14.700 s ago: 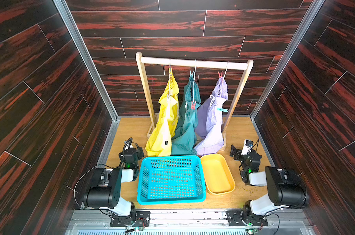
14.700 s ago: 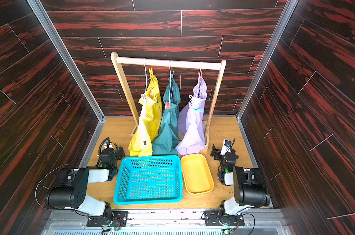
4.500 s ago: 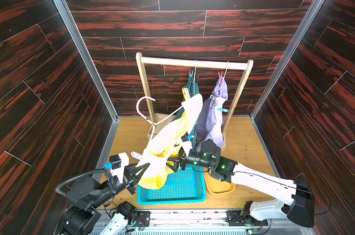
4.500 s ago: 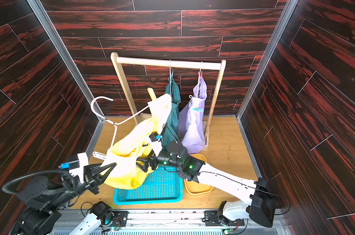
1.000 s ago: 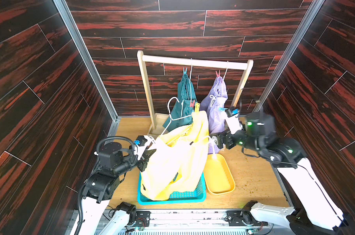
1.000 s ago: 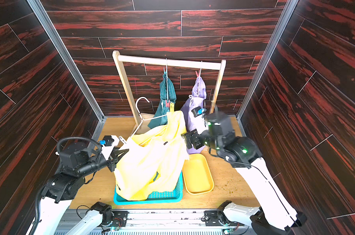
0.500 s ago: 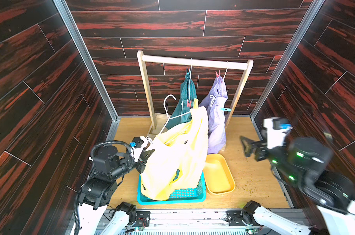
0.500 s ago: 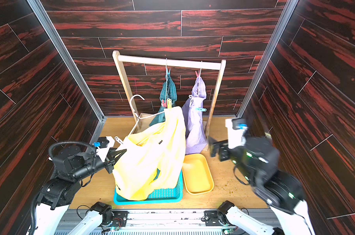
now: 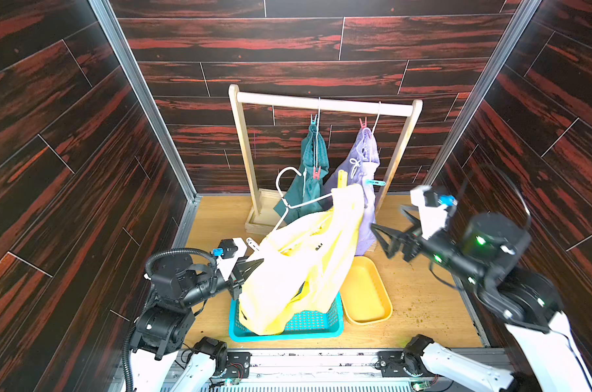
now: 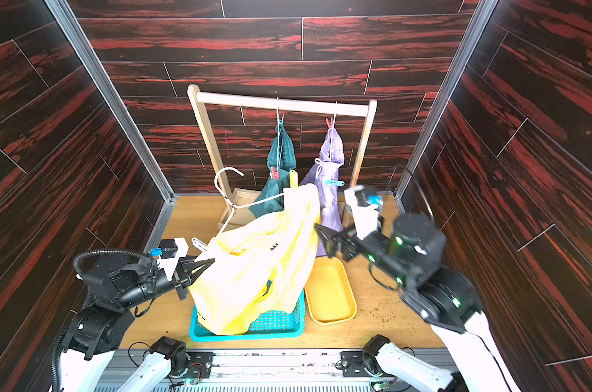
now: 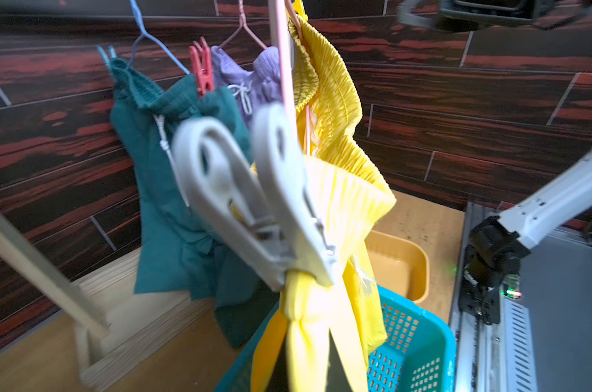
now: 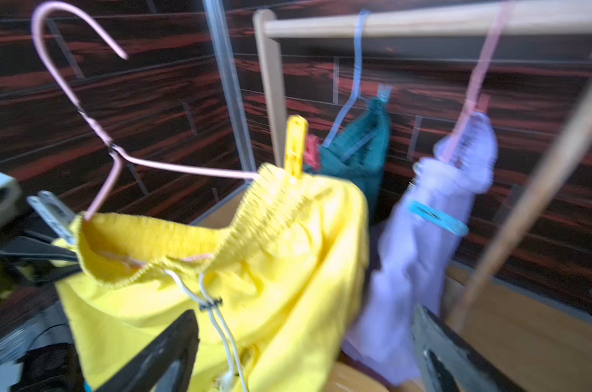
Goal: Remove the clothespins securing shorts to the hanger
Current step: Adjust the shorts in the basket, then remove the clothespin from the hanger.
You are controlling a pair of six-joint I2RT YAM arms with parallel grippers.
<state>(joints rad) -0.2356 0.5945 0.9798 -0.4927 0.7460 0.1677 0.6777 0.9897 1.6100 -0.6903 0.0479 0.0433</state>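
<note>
The yellow shorts (image 9: pixel 298 271) hang from a pale wire hanger (image 9: pixel 287 190) held off the rack, over the basket. A yellow clothespin (image 9: pixel 342 178) (image 12: pixel 295 146) pins the raised waistband corner to the hanger. A grey clothespin (image 11: pixel 253 203) (image 9: pixel 251 242) clamps the lower corner. My left gripper (image 9: pixel 253 264) (image 11: pixel 308 356) is shut on yellow fabric just below that grey clothespin. My right gripper (image 9: pixel 389 224) (image 12: pixel 306 312) stands wide open to the right of the yellow shorts, touching nothing. Teal shorts (image 9: pixel 313 159) and lavender shorts (image 9: pixel 365 163) stay on the rack with red and blue clothespins.
A wooden rack (image 9: pixel 321 103) stands at the back. The teal basket (image 9: pixel 315 325) sits under the yellow shorts, with a yellow tray (image 9: pixel 365 298) to its right. Dark panel walls close in on both sides.
My right arm swung out from beside the lavender shorts to the right, then came back in towards the yellow shorts, jaws open. The left gripper had earlier closed on the yellow shorts and moved up, and kept its hold.
</note>
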